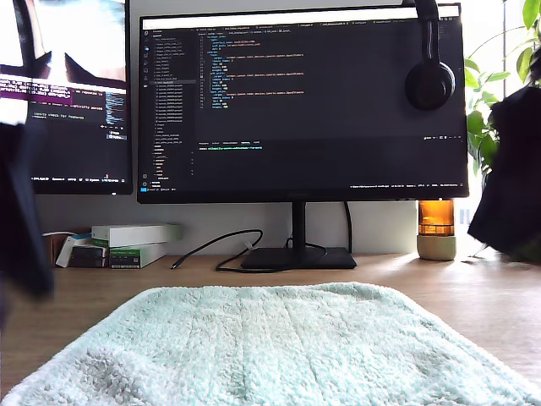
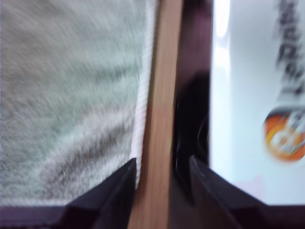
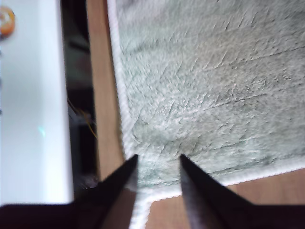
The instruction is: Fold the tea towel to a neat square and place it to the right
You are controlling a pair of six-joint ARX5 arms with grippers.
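My first gripper [image 2: 159, 183] hangs parted over the bare desk strip [image 2: 159, 119] beside the tea towel [image 1: 270, 347]'s hem. My second gripper [image 3: 157, 179] is parted above a towel corner, nothing held. The towel lies flat before the monitor [image 1: 300, 101]; headphones [image 1: 429, 80] hang there.

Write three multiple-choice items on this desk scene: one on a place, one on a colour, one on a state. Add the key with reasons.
1. Where does the tea towel lie?
A. flat on the wooden desk, before the monitor
B. draped over the monitor
C. on the floor

2. What colour is the towel?
A. red
B. navy
C. pale mint green

3. How does my second gripper stand?
A. shut on the towel
B. pincer open over the towel's hem
C. holding a cup

Key: A, the towel is spread on the desk below the screen; C, its pile is pale green with a whitish hem; B, the second wrist view shows a gap between the fingertips.
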